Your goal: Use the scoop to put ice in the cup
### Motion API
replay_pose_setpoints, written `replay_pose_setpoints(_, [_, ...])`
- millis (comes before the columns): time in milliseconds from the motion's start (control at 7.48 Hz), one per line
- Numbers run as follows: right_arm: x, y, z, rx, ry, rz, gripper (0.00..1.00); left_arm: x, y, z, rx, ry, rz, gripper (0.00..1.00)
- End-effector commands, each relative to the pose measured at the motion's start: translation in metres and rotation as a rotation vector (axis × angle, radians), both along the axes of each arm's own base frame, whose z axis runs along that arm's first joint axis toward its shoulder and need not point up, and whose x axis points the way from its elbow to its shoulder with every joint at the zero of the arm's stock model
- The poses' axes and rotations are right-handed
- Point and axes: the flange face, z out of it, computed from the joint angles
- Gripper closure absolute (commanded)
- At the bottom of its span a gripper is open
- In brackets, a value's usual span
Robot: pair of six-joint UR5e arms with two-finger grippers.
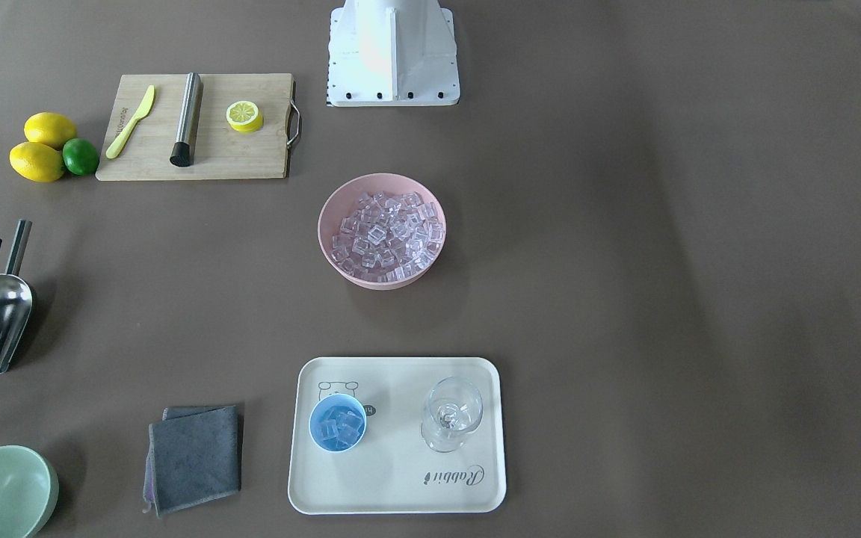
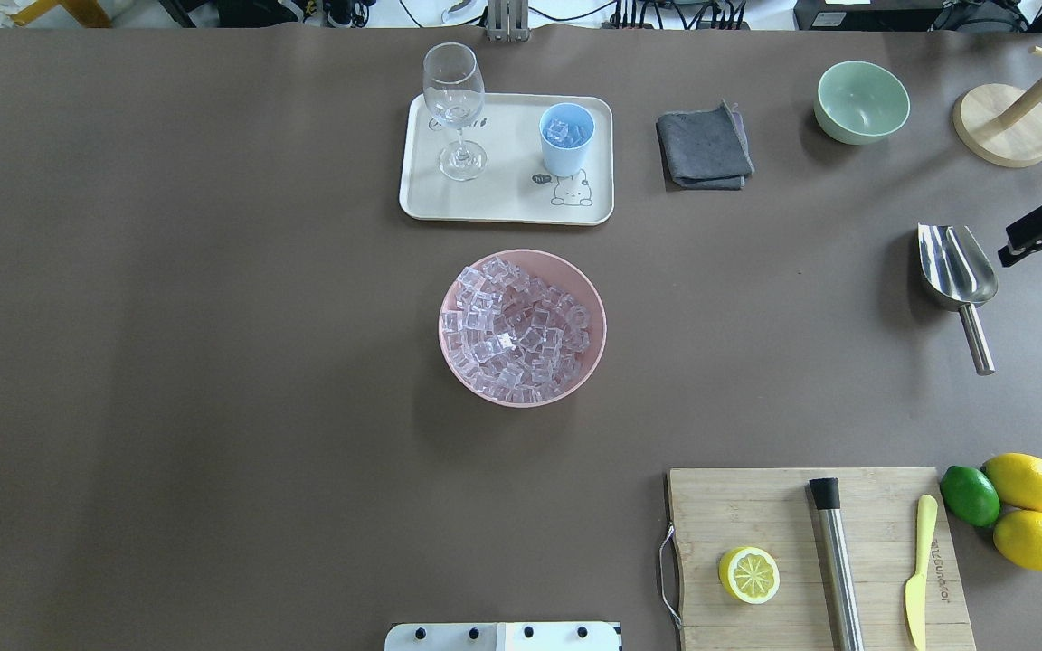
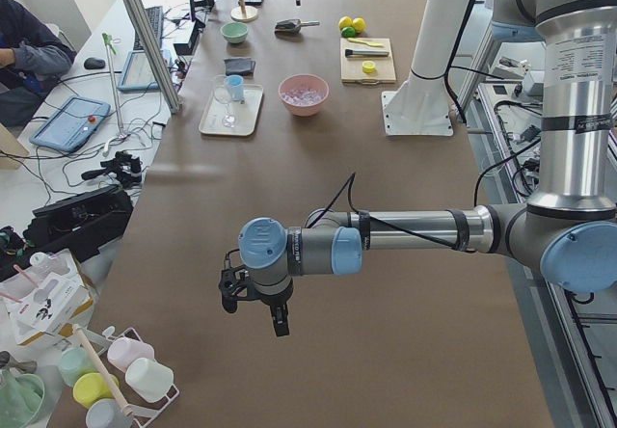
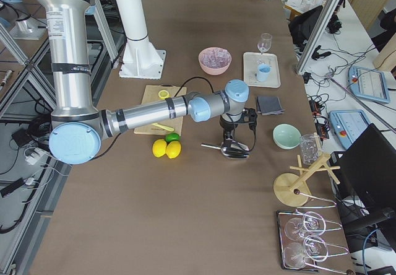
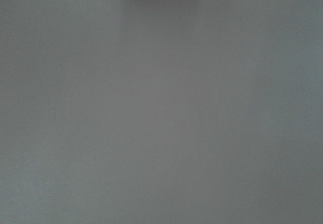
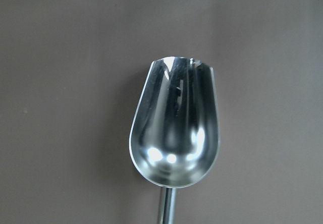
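Nearest the robot, on the right of the brown counter (image 2: 213, 362), a bamboo chopping board (image 2: 756, 506) carries a yellow lemon half (image 2: 749, 575), a straight steel rod with a black end (image 2: 836, 561) and a yellow plastic knife (image 2: 919, 570). Two whole yellow lemons (image 2: 1027, 511) and a green lime (image 2: 970, 495) sit just beside its right edge.

In the middle stands a round pink bowl (image 2: 599, 307) heaped with small clear ice cubes (image 2: 512, 330). Level with it, far out to the right, the shiny steel scoop (image 2: 957, 265) lies on the counter, trough up, with its handle pointing toward the robot. The right end effector (image 4: 239, 135) hangs over the scoop with its fingers spread, pinching nothing. The left end effector (image 3: 279, 324) hangs over bare counter well off to the left; whether its fingers are spread or pressed together I cannot tell.

Farthest away, a cream rectangular tray (image 2: 503, 203) holds the small light-blue cup (image 2: 566, 154) on its right half, with several ice cubes inside. A clear stemmed glass (image 2: 454, 99) stands upright on its left half. Right of the tray lies a folded grey cloth (image 2: 704, 149), then a pale green bowl (image 2: 860, 104).
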Motion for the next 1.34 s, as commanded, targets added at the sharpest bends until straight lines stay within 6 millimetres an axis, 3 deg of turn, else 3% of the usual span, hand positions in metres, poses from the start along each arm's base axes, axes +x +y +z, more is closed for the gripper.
replay_pose_setpoints(0, [0.121,-0.015,0.004,0.076,0.047,-0.041,0.00,0.000,0.000,0.003,-0.005,0.002,0.000,0.02])
replay_pose_setpoints(134, [0.158,-0.001,0.025,0.060,0.044,-0.019,0.00,0.000,0.000,0.003,-0.005,0.002,0.000,0.02])
replay_pose_setpoints(267, [0.187,0.031,0.076,-0.015,0.006,0.016,0.00,0.000,0.000,0.003,-0.005,0.000,0.000,0.02])
replay_pose_setpoints(401, [0.188,0.035,0.101,-0.028,-0.037,0.014,0.00,0.000,0.001,0.003,-0.006,0.000,0.001,0.02])
replay_pose_setpoints(1203, [0.189,0.037,0.107,-0.026,-0.004,0.010,0.00,0.000,0.000,0.003,-0.005,0.002,0.000,0.02])
